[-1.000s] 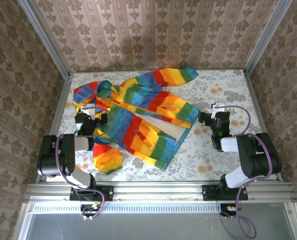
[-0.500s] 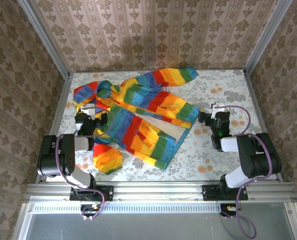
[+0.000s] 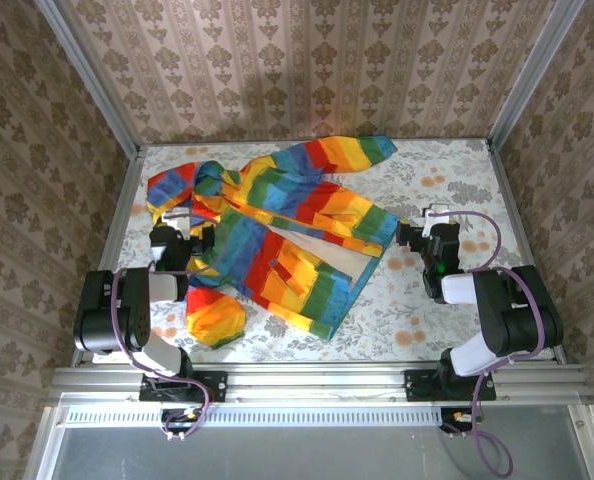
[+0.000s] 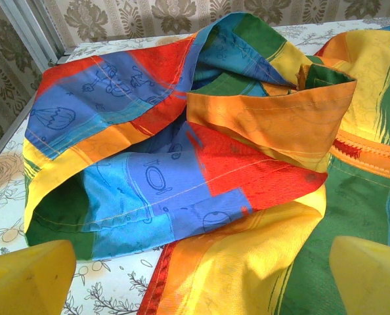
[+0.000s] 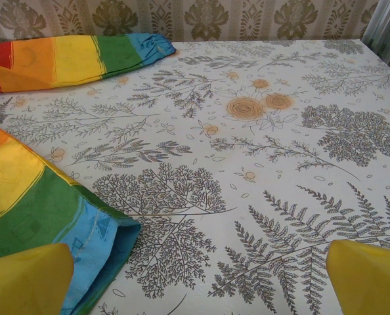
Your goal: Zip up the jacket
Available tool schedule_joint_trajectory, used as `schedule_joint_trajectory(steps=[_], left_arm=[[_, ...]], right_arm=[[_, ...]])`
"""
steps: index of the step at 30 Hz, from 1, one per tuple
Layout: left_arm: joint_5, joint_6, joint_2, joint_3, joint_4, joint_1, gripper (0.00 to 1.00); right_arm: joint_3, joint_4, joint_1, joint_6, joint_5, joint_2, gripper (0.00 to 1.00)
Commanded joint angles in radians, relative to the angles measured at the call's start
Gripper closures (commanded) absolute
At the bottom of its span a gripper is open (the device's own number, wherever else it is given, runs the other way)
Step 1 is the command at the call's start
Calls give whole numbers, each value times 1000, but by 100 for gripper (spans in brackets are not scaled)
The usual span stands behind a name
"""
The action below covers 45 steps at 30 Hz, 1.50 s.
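Observation:
The rainbow-striped jacket (image 3: 277, 225) lies unzipped on the table, fronts spread and pale lining (image 3: 329, 256) showing. My left gripper (image 3: 180, 232) sits low at the jacket's left side, open; its yellow fingertips (image 4: 25, 275) straddle the front edge just below the hood (image 4: 182, 131), gripping nothing. An orange zipper strip (image 4: 372, 154) runs at the right of that view. My right gripper (image 3: 437, 228) rests open beside the blue hem corner (image 5: 100, 239), with mostly tablecloth between its fingers (image 5: 369, 279). One sleeve (image 5: 77, 58) lies far ahead of it.
The table (image 3: 447, 180) has a leaf-and-flower patterned cloth, boxed in by metal rails (image 3: 120, 205) and patterned walls on three sides. Bare cloth stretches to the right of the jacket and along the back.

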Motion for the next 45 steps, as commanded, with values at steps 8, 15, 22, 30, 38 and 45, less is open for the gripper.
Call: schedule_joint_trajectory(steps=[8, 15, 22, 30, 38, 45], left_arm=[[9, 15, 7, -2, 31, -5, 0], [12, 10, 8, -5, 34, -1, 0], [-47, -8, -69, -8, -14, -1, 0], [-89, -118, -351, 81, -429, -30, 5], [-113, -423, -446, 179, -908, -60, 24], [-72, -624, -434, 151, -1060, -209, 36]], right_arm=[[14, -3, -3, 8, -12, 4, 0], [26, -37, -3, -14, -68, -9, 0], [169, -388, -3, -5, -106, -105, 0], [376, -720, 32, 93, -175, -105, 1], [717, -1062, 174, 100, -255, 128, 10], [980, -1256, 299, 71, -290, 389, 35]])
